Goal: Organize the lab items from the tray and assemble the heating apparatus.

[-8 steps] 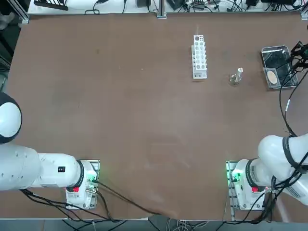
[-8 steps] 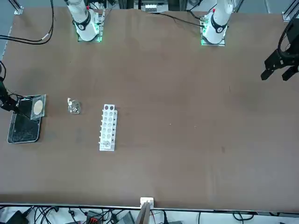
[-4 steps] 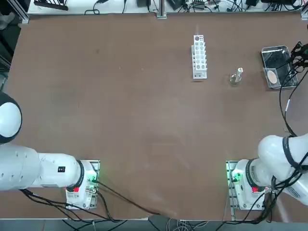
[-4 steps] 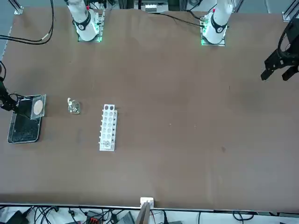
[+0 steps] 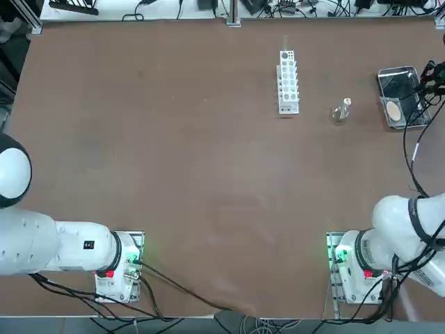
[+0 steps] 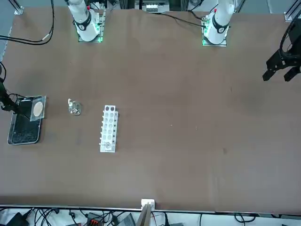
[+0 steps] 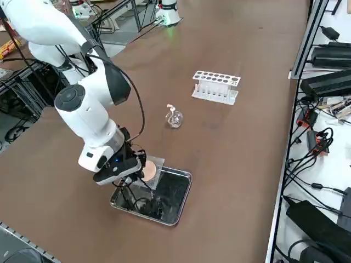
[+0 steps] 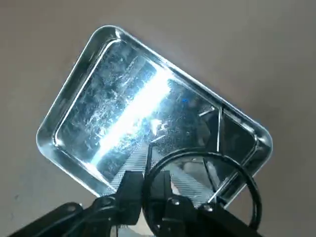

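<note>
The right pincer [image 8: 145, 190], clenched on the ring [image 8: 202, 190] of the wire stand, sits over the tray [image 8: 74, 106] at the counter's [image 5: 174, 160] far right edge; the lift should go straight up, clearing rim and mesh [image 5: 393, 111] before travelling.

- We look down on a big brown table [image 5: 174, 153].
- A white test-tube rack [image 5: 288, 82] stands near the far side.
- A small clear glass burner [image 5: 341, 111] sits just to the right of the rack, not touching it.
- A shiny metal tray [image 5: 389, 74] lies near the right edge.
- A round tan spot of the mesh [image 5: 393, 111] shows at the tray's near end.
- Our right gripper [image 5: 432, 78] hangs at the tray's right side.
</note>
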